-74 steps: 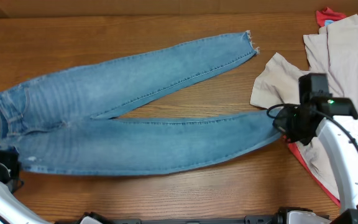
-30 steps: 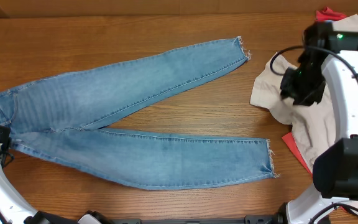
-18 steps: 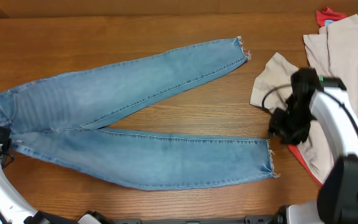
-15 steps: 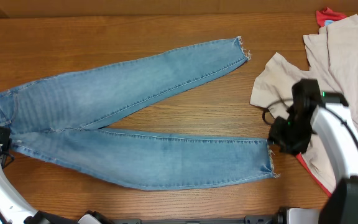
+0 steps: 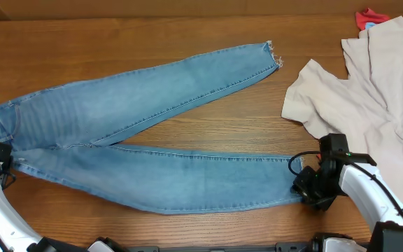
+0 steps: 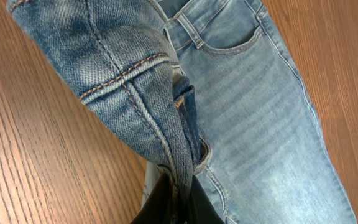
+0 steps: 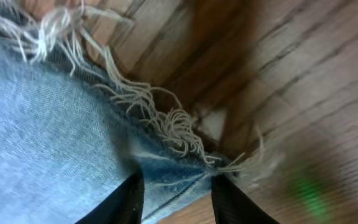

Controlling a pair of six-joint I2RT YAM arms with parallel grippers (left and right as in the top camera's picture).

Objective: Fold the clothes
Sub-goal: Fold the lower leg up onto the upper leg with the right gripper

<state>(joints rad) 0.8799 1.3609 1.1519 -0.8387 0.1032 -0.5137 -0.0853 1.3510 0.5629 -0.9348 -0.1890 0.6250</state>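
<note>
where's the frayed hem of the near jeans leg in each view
overhead: lower right, frayed hem mostly under the right gripper
left wrist: not in it, only the waistband end of the jeans
right wrist: it runs upper left to centre, above the fingers
shared landmark: wood-grain table

No writing, label, brand, number or sign can be read in any view: not on the jeans (image 5: 152, 91), the beige garment (image 5: 369, 98), the red cloth (image 5: 369, 15) or the wooden table (image 5: 243, 120).
</note>
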